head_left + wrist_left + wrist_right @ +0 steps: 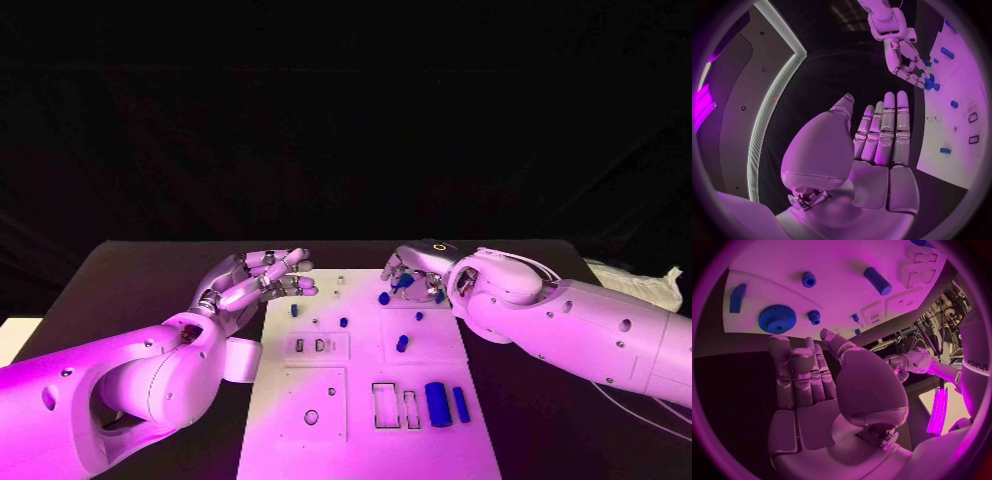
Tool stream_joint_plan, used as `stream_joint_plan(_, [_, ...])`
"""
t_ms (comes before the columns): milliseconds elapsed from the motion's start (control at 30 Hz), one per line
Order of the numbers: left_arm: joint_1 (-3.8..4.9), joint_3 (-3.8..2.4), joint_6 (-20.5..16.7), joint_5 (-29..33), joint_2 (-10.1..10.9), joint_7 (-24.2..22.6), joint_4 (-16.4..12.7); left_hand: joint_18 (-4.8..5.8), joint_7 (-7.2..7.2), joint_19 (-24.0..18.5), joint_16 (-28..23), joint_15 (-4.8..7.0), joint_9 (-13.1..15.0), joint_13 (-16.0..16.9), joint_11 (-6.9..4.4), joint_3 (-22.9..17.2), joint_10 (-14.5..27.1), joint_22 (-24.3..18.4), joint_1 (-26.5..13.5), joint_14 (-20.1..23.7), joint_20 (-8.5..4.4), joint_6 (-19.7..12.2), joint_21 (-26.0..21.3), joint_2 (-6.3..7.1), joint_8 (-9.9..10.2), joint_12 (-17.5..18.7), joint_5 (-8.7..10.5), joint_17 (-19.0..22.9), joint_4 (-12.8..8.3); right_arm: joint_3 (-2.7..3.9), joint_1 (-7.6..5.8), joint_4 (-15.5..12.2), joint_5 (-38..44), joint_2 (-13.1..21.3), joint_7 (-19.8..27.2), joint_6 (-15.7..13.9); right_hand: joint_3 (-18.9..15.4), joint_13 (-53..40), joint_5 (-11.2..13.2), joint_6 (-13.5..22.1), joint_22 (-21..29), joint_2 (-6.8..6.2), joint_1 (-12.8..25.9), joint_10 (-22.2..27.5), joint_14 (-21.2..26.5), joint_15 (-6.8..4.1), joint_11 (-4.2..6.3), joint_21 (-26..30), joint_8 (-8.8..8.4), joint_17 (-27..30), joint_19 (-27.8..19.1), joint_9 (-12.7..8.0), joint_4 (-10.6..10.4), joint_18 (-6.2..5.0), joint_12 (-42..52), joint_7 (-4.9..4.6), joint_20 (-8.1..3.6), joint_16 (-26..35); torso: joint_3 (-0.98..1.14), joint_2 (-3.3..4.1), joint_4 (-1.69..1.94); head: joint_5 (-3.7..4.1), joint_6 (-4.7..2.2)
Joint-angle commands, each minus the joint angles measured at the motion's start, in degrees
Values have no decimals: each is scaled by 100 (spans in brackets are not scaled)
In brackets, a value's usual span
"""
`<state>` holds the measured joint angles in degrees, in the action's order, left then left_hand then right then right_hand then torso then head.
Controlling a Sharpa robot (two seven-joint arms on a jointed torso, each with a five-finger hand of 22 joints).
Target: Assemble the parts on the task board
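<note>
The white task board [325,440] lies in the middle of the black table. A blue gear [777,318] lies flat at the board's far end, with a smaller blue gear [814,316] beside it. My right hand [418,275] hovers over that far end, fingers bent and together, fingertips [779,342] close to the big gear [929,83] and nothing in the palm. My left hand [260,280] hangs over the board's far left edge with fingers straight, holding nothing. Two long blue bars [437,404] lie at the near right.
Small blue pegs [343,322] and a short blue cylinder [404,343] stand across the board's middle. Empty rectangular slots [387,405] sit left of the bars. A blue block [737,297] lies near the board's edge. A crumpled white cloth [642,285] lies at the table's right.
</note>
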<state>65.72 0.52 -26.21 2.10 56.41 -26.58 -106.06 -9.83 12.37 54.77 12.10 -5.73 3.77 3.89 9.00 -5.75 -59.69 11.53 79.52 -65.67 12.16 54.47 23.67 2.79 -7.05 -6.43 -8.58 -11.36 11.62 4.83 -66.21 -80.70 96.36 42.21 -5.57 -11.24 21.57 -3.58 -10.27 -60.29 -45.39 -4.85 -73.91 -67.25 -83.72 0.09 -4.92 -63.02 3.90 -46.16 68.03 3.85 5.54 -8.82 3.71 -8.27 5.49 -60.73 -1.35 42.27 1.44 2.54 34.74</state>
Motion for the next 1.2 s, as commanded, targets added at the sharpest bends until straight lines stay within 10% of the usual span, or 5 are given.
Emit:
stream_joint_plan(33, [14, -6, 127, 41, 5, 12, -24, -48, 26, 26, -38, -43, -6, -9, 38, 3, -8, 9, -35, 12, -2, 18, 26, -28, 30, 30, 22, -10, -38, 1, -3, 38, 274, -44, -95, 400, 4, -4, 23, -5, -227, -65, -18, 35, -248, 5, 3, -177, -18, -267, 85, 6, -59, 114, -17, 18, 1, -246, -5, 41, 21, 7, 4])
stream_joint_plan(867, [30, -6, 149, 41, 44, 59, -61, -47, 29, 26, -44, -45, -6, -9, 41, 6, -6, 9, -36, 12, -1, 17, 26, -28, 36, 38, 21, -13, -42, -5, -2, 263, 315, -230, -48, 576, 104, -9, 29, -75, -858, -21, -71, -34, -256, -5, 19, -672, -1, -1044, 283, 16, -216, 200, -6, 22, 14, -952, -27, 167, 100, 52, -20])
stream_joint_plan(1200, [31, -6, 167, 41, 45, 78, -53, -48, 31, 26, -48, -45, -6, -9, 42, 6, -6, 10, -34, 11, 0, 16, 27, -31, 40, 43, 20, -17, -46, -8, 1, 311, 352, -255, -45, 584, 297, -29, 189, -390, -1353, 193, -271, -351, -254, -91, 108, -1023, 87, -1363, 491, 83, -237, 275, 16, 89, -11, -1253, -32, 199, 107, 51, -9])
